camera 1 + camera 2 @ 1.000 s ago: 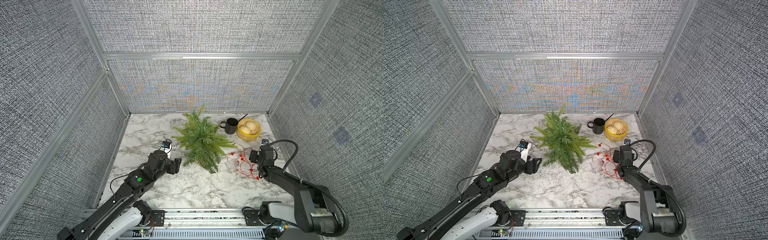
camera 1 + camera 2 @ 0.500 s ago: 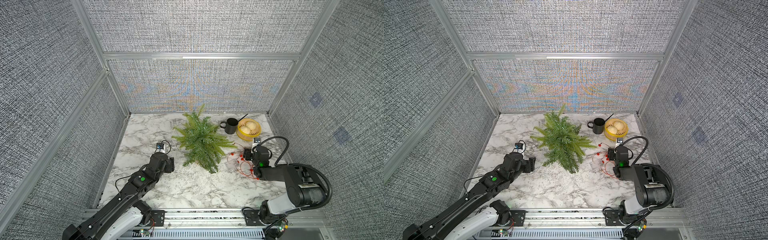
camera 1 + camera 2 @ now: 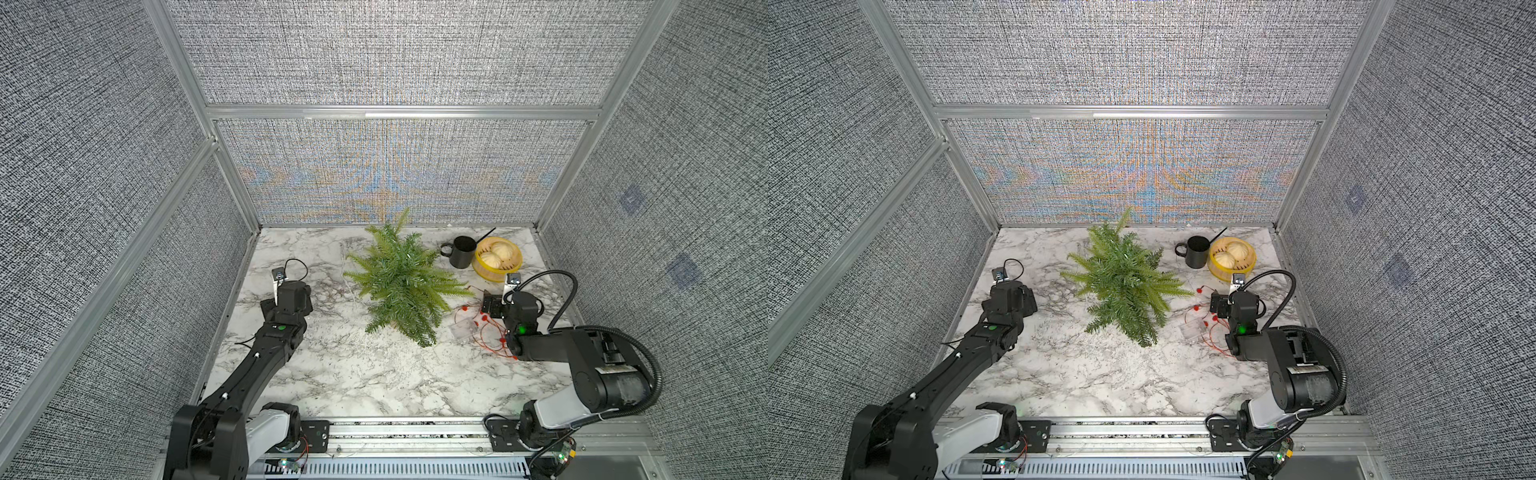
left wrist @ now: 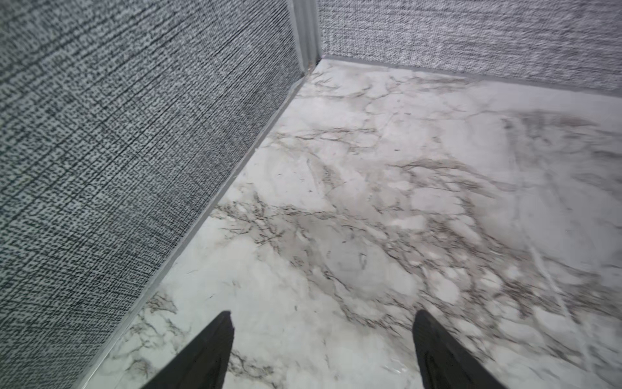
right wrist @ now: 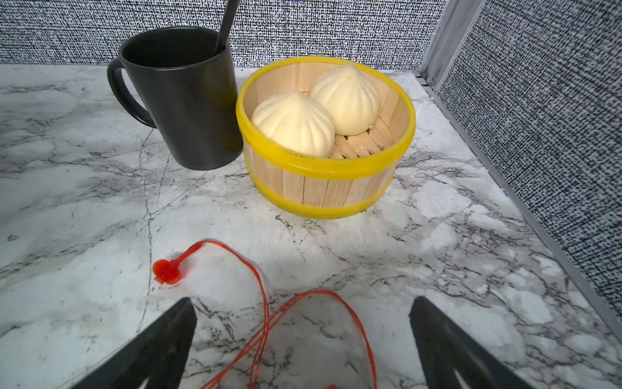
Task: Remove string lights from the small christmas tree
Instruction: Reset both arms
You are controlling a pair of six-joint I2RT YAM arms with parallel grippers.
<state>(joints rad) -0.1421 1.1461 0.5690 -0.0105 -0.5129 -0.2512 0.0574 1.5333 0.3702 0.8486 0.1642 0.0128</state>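
Mug (image 5: 188, 101), bun basket (image 5: 323, 168) beyond string lights (image 5: 166, 271)

table (image 5: 84, 188): glossy marble-look | mug (image 5: 195, 111): matt | basket (image 5: 323, 188): wood slats, plastic bands | string lights (image 5: 166, 270): glossy plastic

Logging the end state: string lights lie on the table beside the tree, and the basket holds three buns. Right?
No: the basket holds two buns, as the right wrist view shows. The string lights do lie on the table beside the tree.

Bright, even light, soft shadows; moiré on the back wall (image 3: 386, 174); left wrist view blurred.
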